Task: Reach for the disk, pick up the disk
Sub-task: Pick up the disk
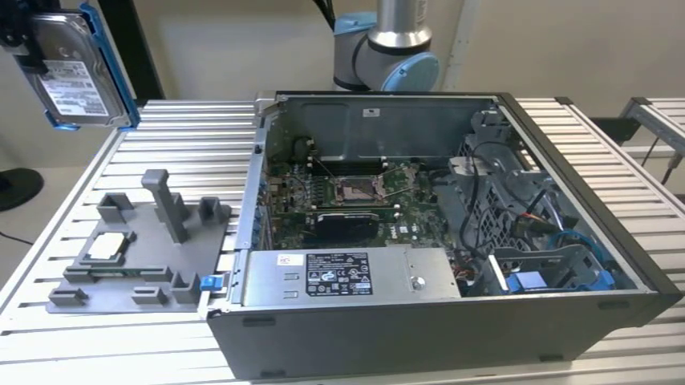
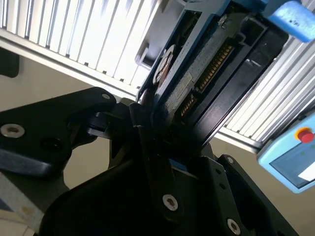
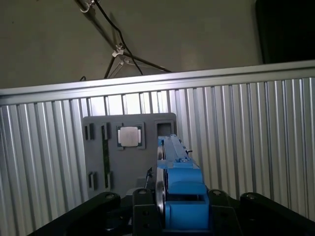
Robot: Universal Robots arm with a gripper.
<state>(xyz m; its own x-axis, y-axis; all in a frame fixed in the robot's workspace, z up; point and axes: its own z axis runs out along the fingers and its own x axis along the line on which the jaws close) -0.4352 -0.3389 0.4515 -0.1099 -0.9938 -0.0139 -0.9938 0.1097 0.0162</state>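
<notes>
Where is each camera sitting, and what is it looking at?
Exterior view: off the arm, raised, looking down across the slatted table at the open computer case and grey tray; the arm stands behind, and the disk hangs aloft at the exterior view's left.
First wrist view: on the arm, looking past the gripper and held disk down at the tray and its chip.
Second wrist view: on the arm, looking along the black fingers at the clamped disk.
Shared: all three show the disk.
</notes>
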